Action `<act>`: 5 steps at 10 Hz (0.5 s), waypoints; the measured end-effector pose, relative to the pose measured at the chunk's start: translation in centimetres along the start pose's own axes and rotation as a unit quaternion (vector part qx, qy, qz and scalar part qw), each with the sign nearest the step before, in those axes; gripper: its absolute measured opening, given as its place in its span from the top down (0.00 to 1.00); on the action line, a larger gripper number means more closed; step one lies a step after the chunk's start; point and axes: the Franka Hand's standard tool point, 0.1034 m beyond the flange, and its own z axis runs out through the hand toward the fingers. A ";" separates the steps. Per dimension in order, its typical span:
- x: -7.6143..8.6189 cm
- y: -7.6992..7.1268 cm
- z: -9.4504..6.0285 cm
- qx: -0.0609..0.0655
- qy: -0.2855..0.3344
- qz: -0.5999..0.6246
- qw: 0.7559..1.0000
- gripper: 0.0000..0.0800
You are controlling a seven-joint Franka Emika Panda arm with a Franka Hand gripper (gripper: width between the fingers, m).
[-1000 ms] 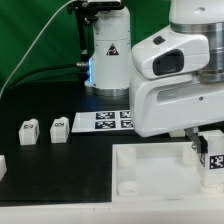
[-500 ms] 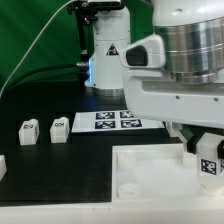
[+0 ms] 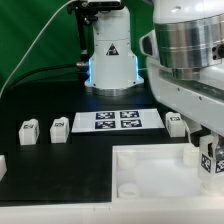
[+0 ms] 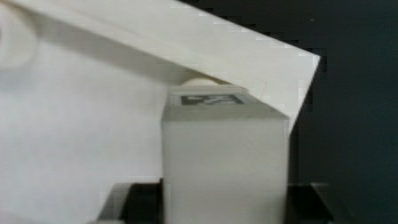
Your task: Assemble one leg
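Note:
My gripper (image 3: 209, 150) is shut on a leg (image 3: 212, 162), a small white block with a black-and-white tag, held upright over the near right corner of the large white panel (image 3: 150, 172). In the wrist view the leg (image 4: 228, 150) stands between my dark fingers (image 4: 135, 203), its tagged end against the panel (image 4: 89, 110) by a round hole. Whether it touches the panel I cannot tell. Two more legs (image 3: 29, 131) (image 3: 58, 128) stand on the black table at the exterior view's left. A third loose leg (image 3: 176, 124) lies just behind my gripper.
The marker board (image 3: 113, 120) lies behind the panel, in front of the white robot base (image 3: 110, 60). A white part (image 3: 2, 165) shows at the exterior view's left edge. My arm's bulky wrist (image 3: 190, 60) fills the upper right.
My wrist has turned and shifted toward the exterior view's right, uncovering the marker board's right end and the leg beside it. The held leg has stayed at about the same height at the panel's corner.

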 end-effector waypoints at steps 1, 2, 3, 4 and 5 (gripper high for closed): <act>0.1 0.0 0.0 0.000 0.001 0.042 0.999 0.64; 0.0 0.0 0.0 -0.001 0.003 0.060 0.998 0.64; 0.0 0.0 0.0 -0.001 0.003 0.062 0.998 0.64; 0.0 0.0 0.0 -0.001 0.003 0.033 0.999 0.64; -0.2 0.1 0.0 -0.006 0.008 -0.024 1.000 0.34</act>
